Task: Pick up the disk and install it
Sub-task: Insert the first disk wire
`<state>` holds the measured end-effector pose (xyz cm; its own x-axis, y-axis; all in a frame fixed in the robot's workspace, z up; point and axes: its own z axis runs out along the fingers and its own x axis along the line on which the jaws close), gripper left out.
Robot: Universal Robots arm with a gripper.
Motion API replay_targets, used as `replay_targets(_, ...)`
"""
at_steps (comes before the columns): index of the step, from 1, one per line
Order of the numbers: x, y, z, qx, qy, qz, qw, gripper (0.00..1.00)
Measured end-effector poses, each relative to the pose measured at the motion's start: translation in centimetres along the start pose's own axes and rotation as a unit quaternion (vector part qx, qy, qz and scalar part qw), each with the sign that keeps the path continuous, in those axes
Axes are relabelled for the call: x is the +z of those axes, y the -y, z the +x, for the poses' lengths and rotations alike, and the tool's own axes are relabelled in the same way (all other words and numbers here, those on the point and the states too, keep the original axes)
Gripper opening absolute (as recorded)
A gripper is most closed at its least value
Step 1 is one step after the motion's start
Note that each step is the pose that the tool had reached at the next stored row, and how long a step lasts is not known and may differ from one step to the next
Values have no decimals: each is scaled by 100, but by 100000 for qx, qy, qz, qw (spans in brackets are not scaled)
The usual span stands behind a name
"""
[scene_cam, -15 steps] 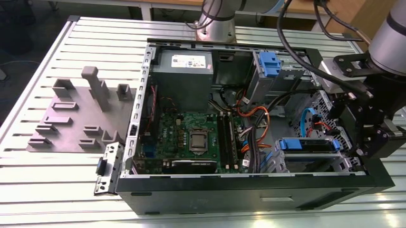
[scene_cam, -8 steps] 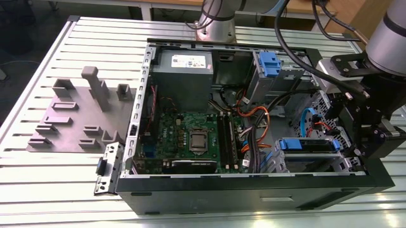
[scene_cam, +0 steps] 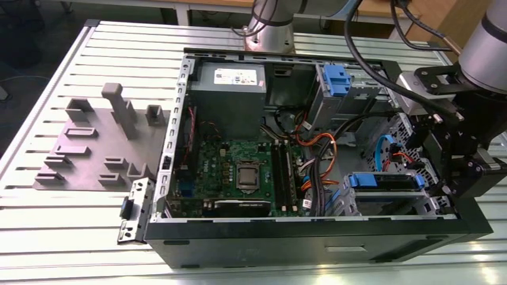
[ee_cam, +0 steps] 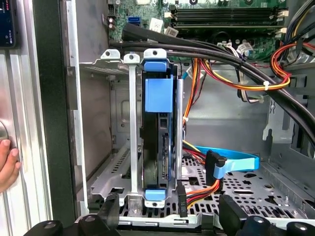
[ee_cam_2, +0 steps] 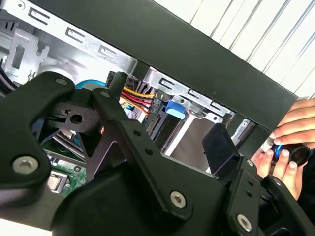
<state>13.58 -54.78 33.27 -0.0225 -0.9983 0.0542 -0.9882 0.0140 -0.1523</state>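
With the disk [ee_cam: 156, 142] standing on edge in its cage [ee_cam: 129, 123], the install step looks nearly finished; the empty gripper [ee_cam: 167, 216] hangs released just before it.

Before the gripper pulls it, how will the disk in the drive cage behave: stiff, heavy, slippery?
The disk stands on edge in a metal cage, so it probably slides straight, not tipping. It looks rigid and likely dense for its size. Its blue carrier tab probably offers a less slippery hold.
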Motion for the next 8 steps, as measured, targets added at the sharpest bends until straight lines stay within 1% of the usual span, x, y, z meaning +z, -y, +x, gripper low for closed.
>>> replay_targets(1,0,3,-1,-10,0,-174,100000,88)
replay_targets(2,0,8,0,-30,-8,-515,99999,88)
replay_targets(8,-2,29,0,-80,-15,-1480,99989,88)
